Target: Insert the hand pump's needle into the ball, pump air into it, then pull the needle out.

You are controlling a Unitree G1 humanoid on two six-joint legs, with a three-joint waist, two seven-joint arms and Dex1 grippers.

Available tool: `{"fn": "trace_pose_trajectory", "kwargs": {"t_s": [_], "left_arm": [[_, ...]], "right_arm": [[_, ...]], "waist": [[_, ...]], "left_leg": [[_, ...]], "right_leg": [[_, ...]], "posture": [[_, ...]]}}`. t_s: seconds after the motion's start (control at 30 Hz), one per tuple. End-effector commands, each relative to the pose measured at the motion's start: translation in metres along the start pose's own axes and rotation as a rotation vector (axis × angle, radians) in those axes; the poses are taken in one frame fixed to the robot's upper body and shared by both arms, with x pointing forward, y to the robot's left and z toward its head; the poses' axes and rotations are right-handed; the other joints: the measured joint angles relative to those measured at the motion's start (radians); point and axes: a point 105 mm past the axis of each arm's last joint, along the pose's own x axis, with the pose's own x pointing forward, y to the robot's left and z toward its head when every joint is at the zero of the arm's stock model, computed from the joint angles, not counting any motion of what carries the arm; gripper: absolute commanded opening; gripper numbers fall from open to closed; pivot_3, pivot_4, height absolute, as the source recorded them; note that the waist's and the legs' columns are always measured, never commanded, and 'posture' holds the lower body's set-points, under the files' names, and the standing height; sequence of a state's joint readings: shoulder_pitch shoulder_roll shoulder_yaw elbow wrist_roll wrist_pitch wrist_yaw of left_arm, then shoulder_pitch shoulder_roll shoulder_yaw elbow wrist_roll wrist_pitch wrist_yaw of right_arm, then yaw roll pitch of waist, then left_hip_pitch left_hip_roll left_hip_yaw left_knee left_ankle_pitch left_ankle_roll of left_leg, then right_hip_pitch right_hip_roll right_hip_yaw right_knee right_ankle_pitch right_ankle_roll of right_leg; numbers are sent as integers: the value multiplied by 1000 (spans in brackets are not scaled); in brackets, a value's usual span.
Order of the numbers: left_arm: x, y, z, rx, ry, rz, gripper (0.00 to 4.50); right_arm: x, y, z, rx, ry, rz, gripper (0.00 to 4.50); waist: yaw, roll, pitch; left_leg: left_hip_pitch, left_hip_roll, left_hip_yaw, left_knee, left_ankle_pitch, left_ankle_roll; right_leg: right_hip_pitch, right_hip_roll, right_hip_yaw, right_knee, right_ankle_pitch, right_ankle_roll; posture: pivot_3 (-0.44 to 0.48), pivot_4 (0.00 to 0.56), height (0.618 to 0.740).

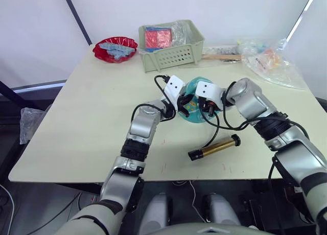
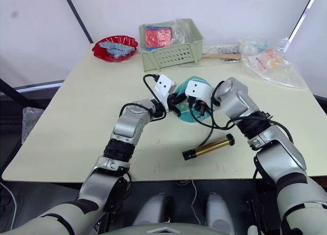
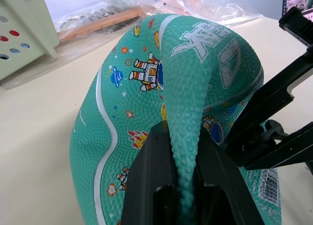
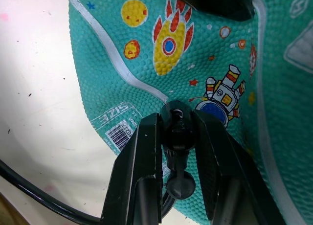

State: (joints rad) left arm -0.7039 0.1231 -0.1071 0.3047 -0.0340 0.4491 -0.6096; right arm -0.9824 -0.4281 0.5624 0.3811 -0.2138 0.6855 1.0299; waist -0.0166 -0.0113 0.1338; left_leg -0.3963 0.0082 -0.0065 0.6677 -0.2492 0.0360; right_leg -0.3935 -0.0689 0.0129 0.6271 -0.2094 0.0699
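Cream table (image 1: 87, 122) bearing: red dish (image 1: 116, 48) and green perforated basket (image 1: 171, 45) (both at the far edge), clear plastic bags (image 1: 265, 59) at the far right, teal ball (image 1: 195, 106) mid-table, hand pump (image 1: 214, 147) lying nearer.

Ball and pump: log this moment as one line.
left gripper: pinching fold of ball | right gripper: holding needle fitting at ball | hand pump: lying on table

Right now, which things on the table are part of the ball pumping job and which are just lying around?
Part of the job:
- ball, deflated, a fold pinched by the left gripper
- needle fitting, held by the right gripper against the ball
- hand pump, lying on the table with its hose

Lying about:
- green basket
- red dish
- plastic bags
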Motion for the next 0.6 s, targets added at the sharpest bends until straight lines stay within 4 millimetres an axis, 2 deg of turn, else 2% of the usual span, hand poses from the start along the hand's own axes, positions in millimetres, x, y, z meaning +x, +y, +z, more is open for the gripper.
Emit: {"fn": "trace_pose_trajectory", "kwargs": {"t_s": [0.03, 0.33, 0.4, 0.47, 0.6], "left_arm": [[9, -24, -4, -24, 6, -96, 0], [9, -23, -4, -23, 5, -96, 0], [9, -23, -5, -22, 7, -95, 0], [9, -23, -4, -21, 6, -95, 0], [8, -21, -4, -18, 5, -90, 0]], "right_arm": [[29, 23, -46, 70, 157, 61, 390], [42, 30, -62, 100, 186, 59, 390], [40, 25, -57, 97, 149, 29, 390], [35, 19, -44, 100, 67, 3, 390], [15, 8, -21, 162, -96, -20, 390]], "waist": [[0, 0, -3], [-2, -4, -15], [-3, -5, -15], [-3, -5, -15], [-2, -4, -14]], "left_leg": [[0, 0, 0, 0, 0, 0], [4, 0, 0, -2, 0, 0], [5, 0, 0, -3, 0, 0], [6, 0, 0, -3, 0, 0], [6, 1, 0, -3, 0, 0]], "right_leg": [[0, 0, 0, 0, 0, 0], [1, 0, 0, 0, -3, -4], [3, 0, 0, 0, -3, -5], [3, 0, 0, 0, -3, -5], [3, 0, 0, 0, -3, -5]], "posture": [[0, 150, 740], [0, 150, 740], [0, 150, 740], [0, 150, 740], [0, 150, 740]]}}
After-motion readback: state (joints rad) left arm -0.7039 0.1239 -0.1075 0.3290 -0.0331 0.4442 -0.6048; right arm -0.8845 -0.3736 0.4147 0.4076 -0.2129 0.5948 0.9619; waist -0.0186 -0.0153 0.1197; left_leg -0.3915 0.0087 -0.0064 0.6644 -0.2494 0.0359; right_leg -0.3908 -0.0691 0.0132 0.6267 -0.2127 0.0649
